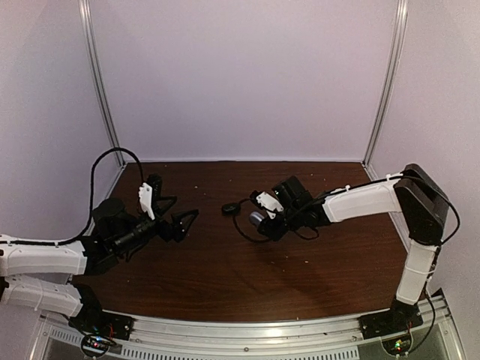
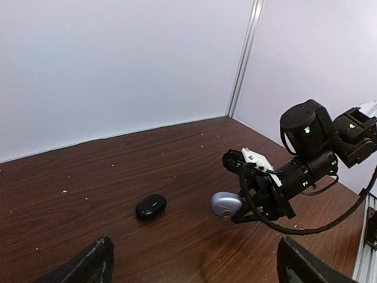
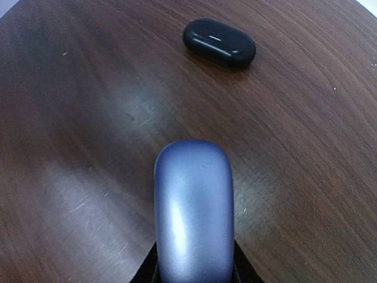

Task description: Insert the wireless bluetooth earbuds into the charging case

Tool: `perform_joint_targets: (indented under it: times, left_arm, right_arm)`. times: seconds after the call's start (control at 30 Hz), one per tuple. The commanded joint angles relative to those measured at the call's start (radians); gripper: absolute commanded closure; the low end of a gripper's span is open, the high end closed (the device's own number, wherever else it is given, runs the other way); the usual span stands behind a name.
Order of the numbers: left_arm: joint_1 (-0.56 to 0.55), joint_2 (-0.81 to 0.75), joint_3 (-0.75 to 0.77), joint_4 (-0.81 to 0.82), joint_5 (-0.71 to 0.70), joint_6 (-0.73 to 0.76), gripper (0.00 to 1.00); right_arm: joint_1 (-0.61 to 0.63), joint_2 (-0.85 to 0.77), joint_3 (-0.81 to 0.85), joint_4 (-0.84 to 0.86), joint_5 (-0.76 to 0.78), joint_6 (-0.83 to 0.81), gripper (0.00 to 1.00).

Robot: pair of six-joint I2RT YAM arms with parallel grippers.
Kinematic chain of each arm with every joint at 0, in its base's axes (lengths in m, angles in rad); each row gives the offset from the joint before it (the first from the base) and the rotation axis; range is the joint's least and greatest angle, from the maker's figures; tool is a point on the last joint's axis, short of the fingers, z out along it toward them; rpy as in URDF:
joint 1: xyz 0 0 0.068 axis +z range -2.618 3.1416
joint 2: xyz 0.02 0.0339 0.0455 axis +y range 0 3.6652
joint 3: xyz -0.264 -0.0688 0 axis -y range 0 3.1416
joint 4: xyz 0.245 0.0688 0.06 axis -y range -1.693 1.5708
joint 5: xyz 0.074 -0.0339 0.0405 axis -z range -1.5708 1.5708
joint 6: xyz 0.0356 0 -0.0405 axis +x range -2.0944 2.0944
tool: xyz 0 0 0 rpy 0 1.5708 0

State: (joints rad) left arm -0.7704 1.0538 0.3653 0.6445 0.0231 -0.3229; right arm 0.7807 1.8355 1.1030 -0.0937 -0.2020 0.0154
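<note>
**Top view.** I see the right gripper near the middle of the brown table. Its fingers are pressed onto the charging case, which is pinched between them. A black oval pod lies on the wood at about 10 o'clock from the case, near it but not touching. The left gripper sits at 9 o'clock from the case, well apart, with its two fingers spread wide and nothing between them.

**Left wrist view.** The charging case shows as a grey-blue pebble at the tip of the right gripper, low over the table. I cannot tell whether it touches the wood. The black oval pod rests at 9 o'clock from the case, with bare wood between them. The left gripper's own fingers appear only at the two bottom corners, far apart.

**Right wrist view.** The charging case fills the lower centre, its long axis pointing toward 12 o'clock and its near end gripped at the bottom edge. Only the smooth outer shell shows, with no gap at the lid. The black oval pod lies flat at about 12 to 1 o'clock from the case.
</note>
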Motion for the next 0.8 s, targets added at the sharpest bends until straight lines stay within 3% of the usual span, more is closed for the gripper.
perform_joint_targets:
  times: [0.0, 0.23, 0.47, 0.77]
  left_arm:
    - [0.012, -0.04, 0.022, -0.071, -0.093, -0.07, 0.02]
    - [0.021, -0.063, 0.019, -0.136, -0.151, -0.094, 0.03]
    - [0.037, -0.068, 0.027, -0.171, -0.169, -0.112, 0.02]
    - [0.055, -0.054, 0.058, -0.25, -0.191, -0.151, 0.02]
  right_arm:
    - [-0.04, 0.141, 0.168, 0.005, 0.071, 0.044, 0.87]
    - [-0.08, 0.31, 0.36, -0.077, 0.129, 0.045, 0.81]
    - [-0.091, 0.392, 0.424, -0.09, 0.122, 0.028, 0.74]
    - [-0.091, 0.277, 0.361, -0.072, 0.11, 0.031, 0.41]
